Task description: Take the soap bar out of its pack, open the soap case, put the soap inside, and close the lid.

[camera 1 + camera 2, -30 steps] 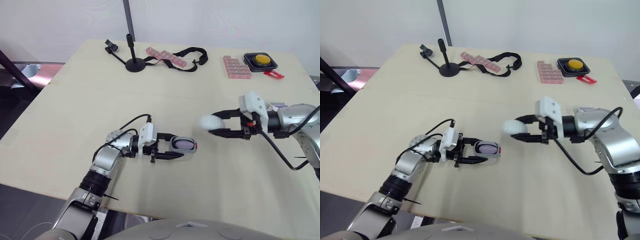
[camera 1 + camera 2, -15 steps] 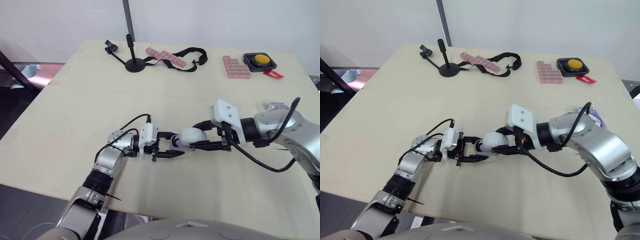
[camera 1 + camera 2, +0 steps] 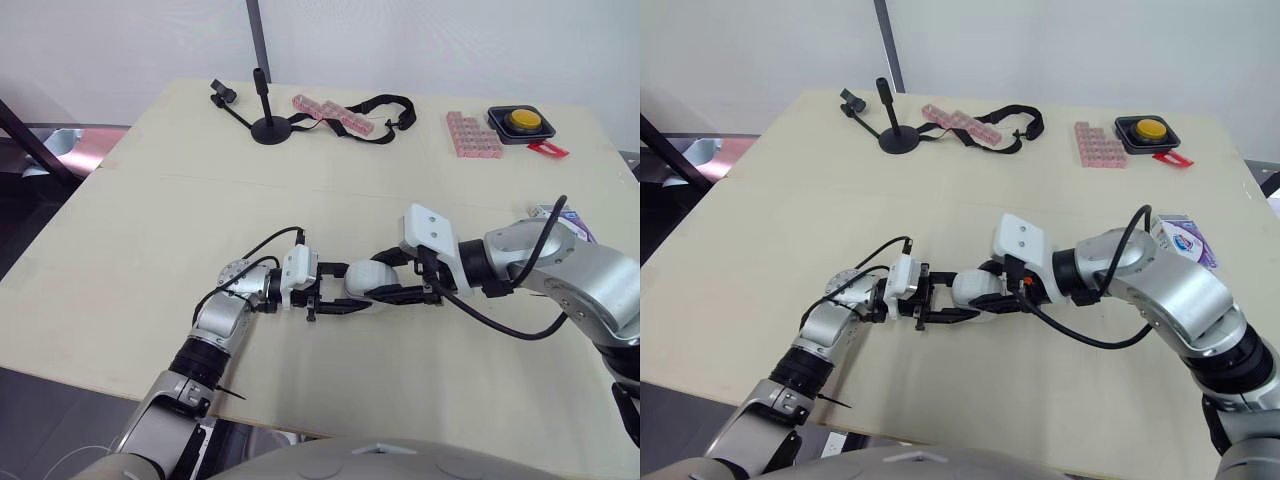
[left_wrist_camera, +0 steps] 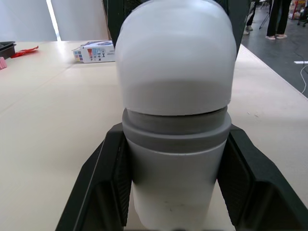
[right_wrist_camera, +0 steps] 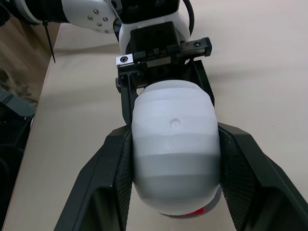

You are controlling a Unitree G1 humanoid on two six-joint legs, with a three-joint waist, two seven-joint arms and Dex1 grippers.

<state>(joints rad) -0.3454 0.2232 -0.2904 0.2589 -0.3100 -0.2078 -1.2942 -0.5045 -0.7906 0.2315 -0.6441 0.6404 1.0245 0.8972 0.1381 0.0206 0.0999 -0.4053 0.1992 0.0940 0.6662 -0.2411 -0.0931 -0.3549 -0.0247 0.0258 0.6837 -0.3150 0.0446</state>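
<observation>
The soap case sits low over the table's front middle, held between both grippers. My left gripper (image 3: 343, 297) is shut on its grey base (image 4: 175, 159), one finger (image 4: 103, 185) on each side. The white domed lid (image 3: 372, 276) rests on top of the base, and my right gripper (image 3: 385, 287) is shut on that lid (image 5: 175, 149). The lid hides the soap. In the left wrist view the lid (image 4: 175, 53) meets the base along a thin seam. The empty soap pack (image 3: 1180, 240) lies flat at the table's right edge.
At the back stand a black stand (image 3: 268, 125), a pink tray (image 3: 330, 115) with a black strap (image 3: 385, 108), a second pink tray (image 3: 473, 135), a yellow button box (image 3: 520, 122) and a small red piece (image 3: 547, 149). Bare table surrounds the case.
My right gripper has carried the white lid leftwards from mid-table and set it over the case held by my left gripper. The purple soap is now covered.
</observation>
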